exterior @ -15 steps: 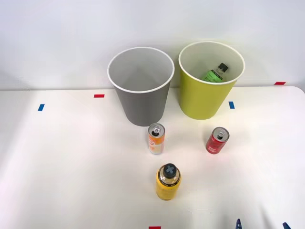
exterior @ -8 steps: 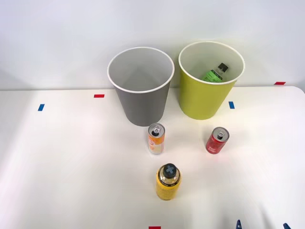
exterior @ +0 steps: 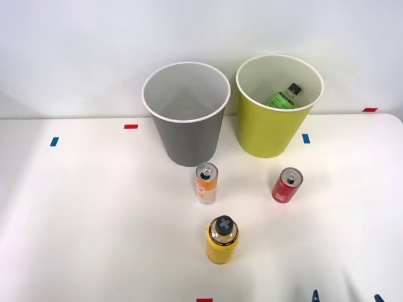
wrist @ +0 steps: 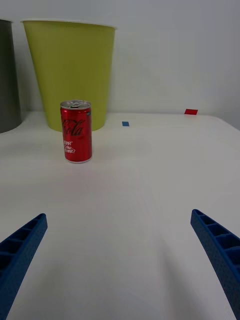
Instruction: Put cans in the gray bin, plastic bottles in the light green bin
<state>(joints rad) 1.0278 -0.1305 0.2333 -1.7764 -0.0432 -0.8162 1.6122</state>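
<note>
The right gripper [wrist: 120, 260], jaws released, faces the short red aluminium can [wrist: 76, 131] at 11 o'clock; next, advance, clasp it for the round tapered gray plastic bin [exterior: 186, 113].

I seem to be in a lab or test room set up for trials. In front of me is a bare white table [exterior: 82, 220] pushed against a plain white wall [exterior: 94, 44]. Small red tape marks [exterior: 130, 126] and blue tape marks [exterior: 54, 141] are stuck on the tabletop at spaced spots: far left, far right and at the near edge. Two matching bins stand side by side at the far edge, a gray bin [exterior: 187, 119] and a light green bin [exterior: 274, 110]. A few drink containers stand well apart on the table, laid out like samples. I see no furniture or household clutter.
</note>
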